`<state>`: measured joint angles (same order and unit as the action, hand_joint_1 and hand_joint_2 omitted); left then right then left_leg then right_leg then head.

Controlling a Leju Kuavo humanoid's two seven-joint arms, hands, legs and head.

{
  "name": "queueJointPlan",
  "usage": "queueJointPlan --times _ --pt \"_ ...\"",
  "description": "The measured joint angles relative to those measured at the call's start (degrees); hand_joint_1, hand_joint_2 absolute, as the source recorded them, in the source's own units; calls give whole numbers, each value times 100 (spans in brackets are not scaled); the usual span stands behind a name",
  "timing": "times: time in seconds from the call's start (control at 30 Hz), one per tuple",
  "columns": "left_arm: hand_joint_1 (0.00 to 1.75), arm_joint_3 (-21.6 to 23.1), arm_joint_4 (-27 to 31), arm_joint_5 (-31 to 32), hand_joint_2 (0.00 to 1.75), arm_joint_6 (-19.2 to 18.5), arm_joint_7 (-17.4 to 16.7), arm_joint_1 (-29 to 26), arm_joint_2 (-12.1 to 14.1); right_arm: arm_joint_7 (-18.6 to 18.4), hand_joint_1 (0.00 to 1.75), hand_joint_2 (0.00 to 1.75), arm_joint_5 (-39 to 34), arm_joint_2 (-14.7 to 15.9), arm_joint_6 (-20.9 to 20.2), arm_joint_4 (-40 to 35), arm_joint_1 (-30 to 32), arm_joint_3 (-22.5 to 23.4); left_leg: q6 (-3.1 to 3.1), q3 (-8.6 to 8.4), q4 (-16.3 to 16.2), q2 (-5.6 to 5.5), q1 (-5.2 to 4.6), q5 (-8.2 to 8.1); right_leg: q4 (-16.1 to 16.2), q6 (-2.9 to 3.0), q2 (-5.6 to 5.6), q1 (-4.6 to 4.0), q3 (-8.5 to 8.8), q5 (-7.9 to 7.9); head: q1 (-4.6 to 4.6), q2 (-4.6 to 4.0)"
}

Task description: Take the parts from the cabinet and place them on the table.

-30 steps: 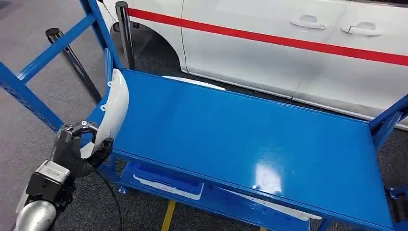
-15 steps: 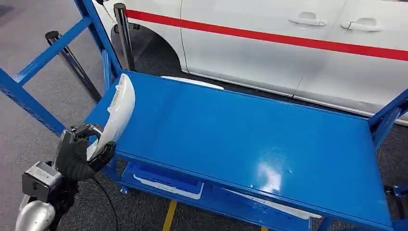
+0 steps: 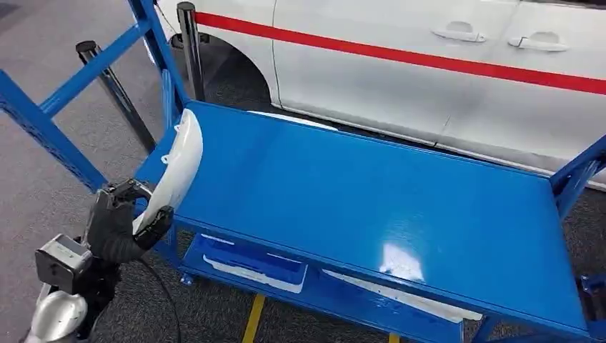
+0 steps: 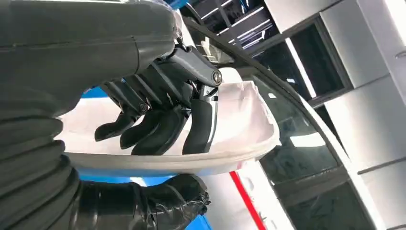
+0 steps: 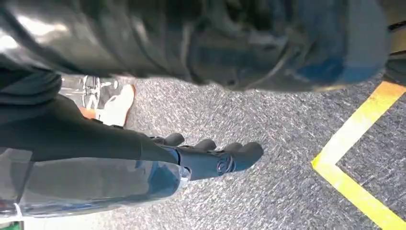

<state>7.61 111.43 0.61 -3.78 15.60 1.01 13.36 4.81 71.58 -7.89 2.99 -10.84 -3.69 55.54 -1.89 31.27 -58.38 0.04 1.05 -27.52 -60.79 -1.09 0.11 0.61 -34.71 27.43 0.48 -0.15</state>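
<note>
The left hand (image 3: pixel 121 227) grips the lower end of the white part (image 3: pixel 177 161), which has crept further in over the corner of the blue table (image 3: pixel 371 193) since a moment ago, so set-down looks near.

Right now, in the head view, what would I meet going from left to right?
Left hand → white part it grips → blue table → the car's door handles, with the white car behind.

Curved white part (image 3: pixel 177 163) stands tilted over blue table's (image 3: pixel 371 207) left edge.
</note>
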Motion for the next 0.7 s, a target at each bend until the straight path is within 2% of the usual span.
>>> queueJointPlan --times 0.03,0.1,0.13,0.17,0.2,0.27,0.3,0.33,0.43,0.47,0.5,0.53,0.57,0.6,0.63,0.67,0.7 --pt "175 0 -17 -26 175 4 48 -1 -33 0 0 0 -11 11 0 -4 -8 7 -39 24 0 12 -1 17 -326 -13 -1 -5 -136 259 3 0" --pt "175 0 -66 -26 175 22 134 -37 -121 0 0 0 -28 46 11 -4 -8 31 -73 71 -2 46 -22 41 -1196 -40 -1 1 -499 707 0 0" --pt "175 0 -81 -26 175 31 173 -77 -156 0 0 0 -35 55 28 -7 -6 33 -82 92 -6 59 -32 49 -1502 -48 -2 6 -621 800 2 0" --pt "175 0 -90 -26 175 37 201 -130 -197 7 0 0 -46 64 50 -7 2 33 -81 102 -9 72 -39 56 -1566 -47 -3 10 -624 764 0 0" --pt "175 2 -90 -26 175 37 236 -182 -226 26 0 0 -54 79 63 -11 11 33 -81 106 -13 90 -44 58 -1374 -43 -6 11 -495 616 2 0" --pt "175 4 -90 -26 175 44 258 -226 -272 50 0 0 -61 101 68 -20 33 35 -78 105 -27 113 -47 59 -491 -2 -24 8 19 192 5 0" --pt "175 7 -90 -24 175 46 262 -235 -296 57 0 0 -61 109 68 -31 34 35 -65 104 -35 129 -51 59 9 33 -95 -4 294 51 2 0" --pt "175 7 -90 -22 175 52 265 -247 -300 61 0 0 -61 134 70 -39 29 35 -29 115 -49 149 -93 59 169 52 -156 -52 345 122 0 0" --pt "175 9 -88 -15 175 52 271 -285 -315 70 0 0 -61 133 74 -48 31 37 67 127 -31 224 -83 109 164 108 -59 -81 278 48 0 0" --pt "175 11 -87 -15 175 52 273 -306 -331 70 0 0 -61 140 87 -55 48 42 92 120 -14 247 -84 125 168 135 -33 -78 268 30 0 0" --pt "175 11 -81 -16 175 54 273 -338 -337 68 0 0 -61 142 111 -55 70 46 122 135 -32 238 -85 101 225 178 -16 -35 266 -31 0 0" --pt "175 13 -72 -2 175 79 282 -393 -348 46 0 0 -61 144 133 -61 79 48 160 182 -125 162 -59 -48 247 203 -2 -22 248 -69 -2 0" --pt "175 17 -59 17 175 135 310 -452 -357 33 0 0 -61 153 173 -83 93 52 177 276 -407 105 -59 -322 247 241 18 -18 210 -95 -4 0" --pt "175 17 -55 17 175 177 328 -502 -363 33 0 0 -61 153 186 -101 107 63 188 403 -759 75 -49 -564 240 261 37 -21 175 -115 -4 0" --pt "175 17 -55 13 175 230 350 -574 -368 33 0 0 -63 153 199 -123 128 87 200 575 -1243 56 -45 -825 231 265 70 -27 124 -145 -4 0" --pt "175 13 -51 6 175 258 372 -653 -368 33 0 0 -63 153 218 -148 150 113 206 701 -1627 51 -45 -982 215 260 107 -30 65 -175 -4 0" --pt "175 0 -44 -7 175 269 378 -717 -368 33 0 0 -68 153 225 -160 169 127 210 709 -1745 50 -45 -990 197 254 146 -30 17 -199 -4 0"
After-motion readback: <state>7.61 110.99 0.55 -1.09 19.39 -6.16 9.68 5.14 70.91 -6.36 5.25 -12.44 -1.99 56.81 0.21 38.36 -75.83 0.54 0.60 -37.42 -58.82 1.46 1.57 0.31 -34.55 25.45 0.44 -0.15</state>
